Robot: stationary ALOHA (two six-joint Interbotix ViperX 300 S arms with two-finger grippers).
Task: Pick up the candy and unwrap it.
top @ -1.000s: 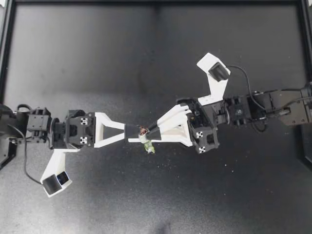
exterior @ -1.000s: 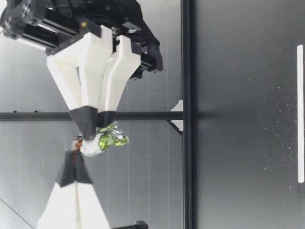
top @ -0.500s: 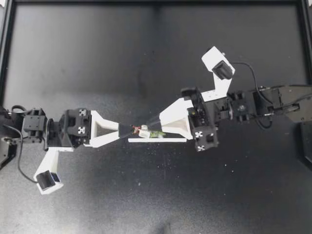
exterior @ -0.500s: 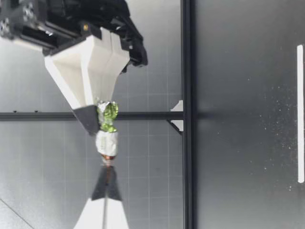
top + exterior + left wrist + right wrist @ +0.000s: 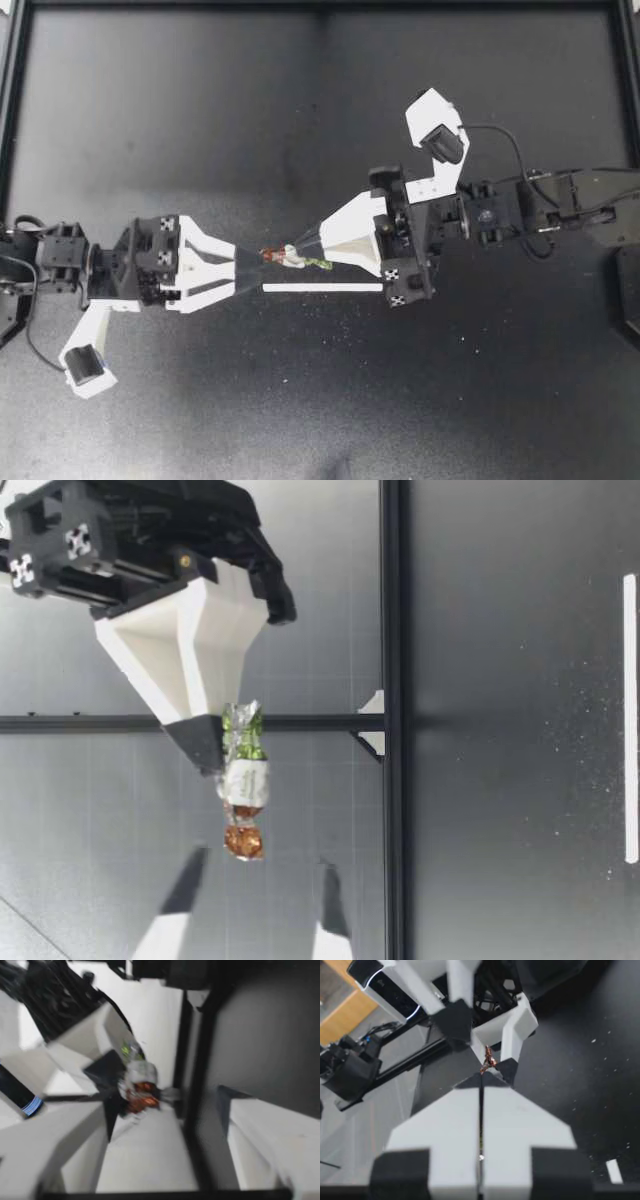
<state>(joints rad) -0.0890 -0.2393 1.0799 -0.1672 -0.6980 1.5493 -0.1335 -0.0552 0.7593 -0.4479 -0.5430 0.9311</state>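
Observation:
The candy (image 5: 291,258) hangs in the air between both arms, with a green twisted end, a white middle and a brown end. My right gripper (image 5: 303,252) is shut on the white middle. My left gripper (image 5: 238,272) stands open just short of the brown end, touching nothing. In the low view the candy (image 5: 243,785) juts from my right gripper (image 5: 222,750), well above the table, and its brown end lies between the spread fingers of my left gripper (image 5: 262,865). The left wrist view shows the candy (image 5: 139,1086) ahead of its open fingers (image 5: 75,1130). In the right wrist view only a brown tip (image 5: 487,1062) shows beyond the shut gripper (image 5: 481,1079).
A thin white strip (image 5: 322,287) lies on the black table (image 5: 200,130) under the grippers, also seen in the low view as a white strip (image 5: 630,720). A black frame rail (image 5: 320,4) borders the table at the back and sides.
My left gripper has let go of the candy's brown end, opened wide and drawn back a little. The candy now hangs from my right gripper alone, stretched out longer.

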